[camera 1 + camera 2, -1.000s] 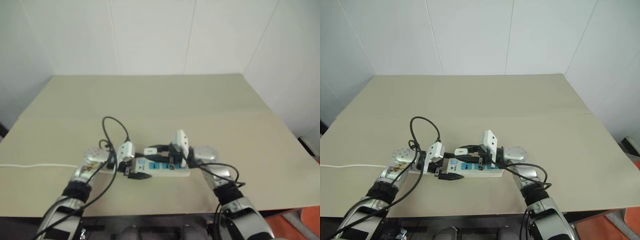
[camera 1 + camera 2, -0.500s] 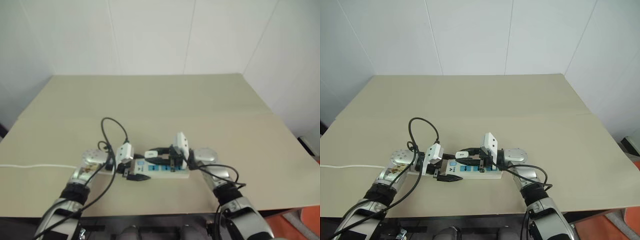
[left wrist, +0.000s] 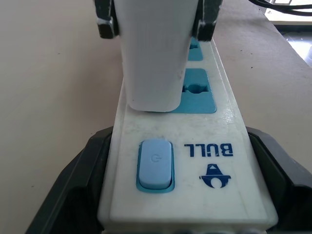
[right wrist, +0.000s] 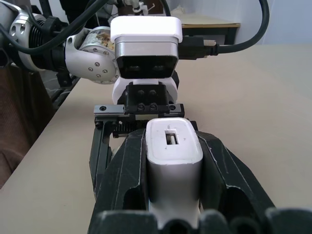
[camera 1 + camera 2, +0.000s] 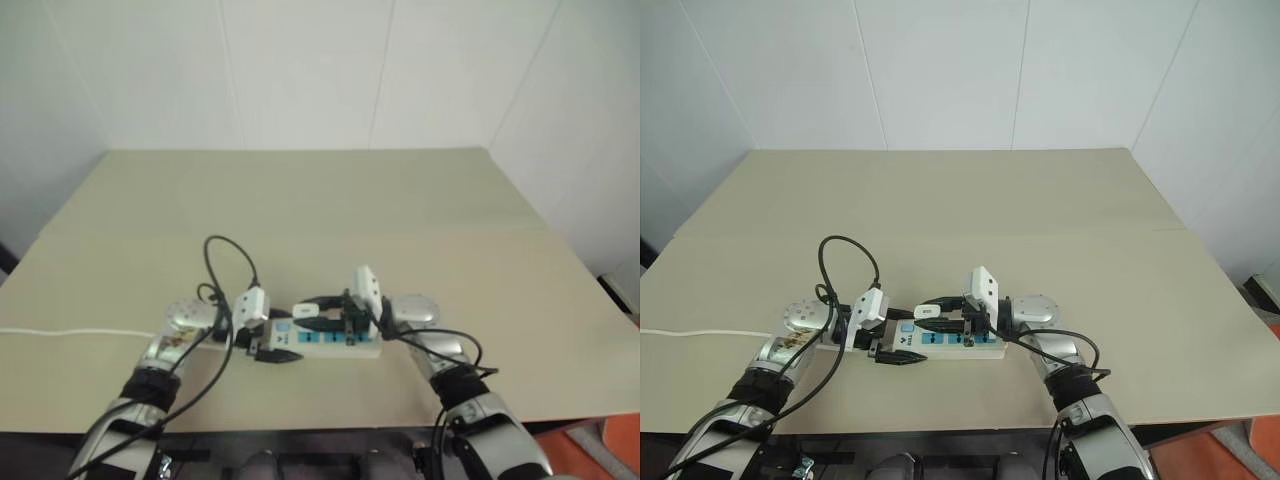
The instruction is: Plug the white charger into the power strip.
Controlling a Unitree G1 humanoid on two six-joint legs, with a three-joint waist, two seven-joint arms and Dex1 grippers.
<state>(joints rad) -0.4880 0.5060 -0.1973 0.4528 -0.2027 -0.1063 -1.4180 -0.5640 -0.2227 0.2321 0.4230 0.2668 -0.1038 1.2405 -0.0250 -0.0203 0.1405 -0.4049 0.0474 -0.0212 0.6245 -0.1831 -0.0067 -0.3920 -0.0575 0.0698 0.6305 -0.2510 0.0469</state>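
Holding the white charger (image 4: 174, 161) tight in my right gripper (image 4: 174, 214) while my left gripper (image 3: 161, 214) pinches the power strip (image 3: 195, 161), I push straight down into the blue socket (image 3: 199, 90) at 12 o'clock from the switch (image 3: 156, 163).

The power strip (image 5: 945, 342) is a long, narrow white bar that lies flat on the desk (image 5: 1040, 230), near its front edge. Its top has blue socket faces in a row, and at one end a pale blue switch (image 3: 155, 163) beside a blue printed logo. This switch end sits between two black fingers (image 3: 68, 195). The white charger (image 3: 152, 53) is a small white block with rounded edges. It stands upright over the socket nearest to the switch, and its lower end meets the strip's top. Its upper face shows a small rectangular port (image 4: 171, 139). Black fingers (image 4: 127, 175) press on both its sides.
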